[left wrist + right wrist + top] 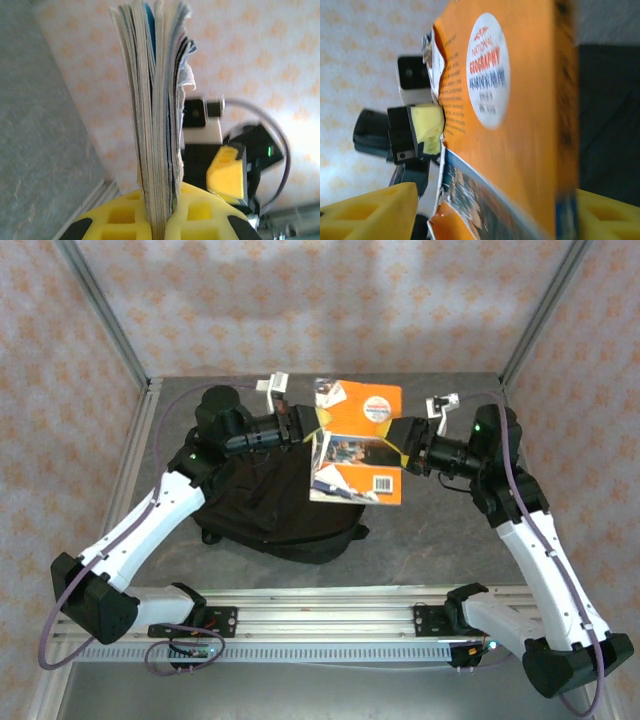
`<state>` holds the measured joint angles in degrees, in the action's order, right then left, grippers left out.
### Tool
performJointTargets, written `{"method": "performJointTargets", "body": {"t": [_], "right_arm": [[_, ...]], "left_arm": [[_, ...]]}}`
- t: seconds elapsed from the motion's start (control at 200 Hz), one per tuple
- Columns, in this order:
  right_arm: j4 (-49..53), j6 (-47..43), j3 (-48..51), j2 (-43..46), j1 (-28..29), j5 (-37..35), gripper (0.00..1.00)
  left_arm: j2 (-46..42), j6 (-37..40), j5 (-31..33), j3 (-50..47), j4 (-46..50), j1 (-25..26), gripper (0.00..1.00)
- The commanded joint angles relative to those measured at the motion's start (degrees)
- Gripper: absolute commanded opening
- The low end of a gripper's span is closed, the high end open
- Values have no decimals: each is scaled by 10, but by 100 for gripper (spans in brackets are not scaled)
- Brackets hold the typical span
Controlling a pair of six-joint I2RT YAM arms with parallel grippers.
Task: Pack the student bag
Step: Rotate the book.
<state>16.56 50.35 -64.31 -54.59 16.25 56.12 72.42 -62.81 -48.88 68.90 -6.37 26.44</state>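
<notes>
An orange geography book (360,440) hangs in the air above the black student bag (270,515), which lies on the table to the left of centre. My left gripper (312,430) is shut on the book's left edge. In the left wrist view the page edges (157,125) stand pinched between the yellow pads of the left gripper (160,212). My right gripper (402,452) is at the book's right edge, open. In the right wrist view the orange book (520,125) sits between the spread fingers of the right gripper (490,220), and the student bag (610,115) shows dark behind it.
The grey table (440,540) is fenced by metal posts and patterned walls on three sides. A rail with both arm bases (320,620) runs along the near edge. The bag takes up the left middle; bare table lies to its right.
</notes>
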Motion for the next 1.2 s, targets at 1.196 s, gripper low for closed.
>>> {"method": "performJointTargets", "body": {"t": [1.196], "right_arm": [[-465, 352, 164, -82, 178, -318, 91]], "left_arm": [[-28, -142, 337, 35, -176, -11, 0]]}}
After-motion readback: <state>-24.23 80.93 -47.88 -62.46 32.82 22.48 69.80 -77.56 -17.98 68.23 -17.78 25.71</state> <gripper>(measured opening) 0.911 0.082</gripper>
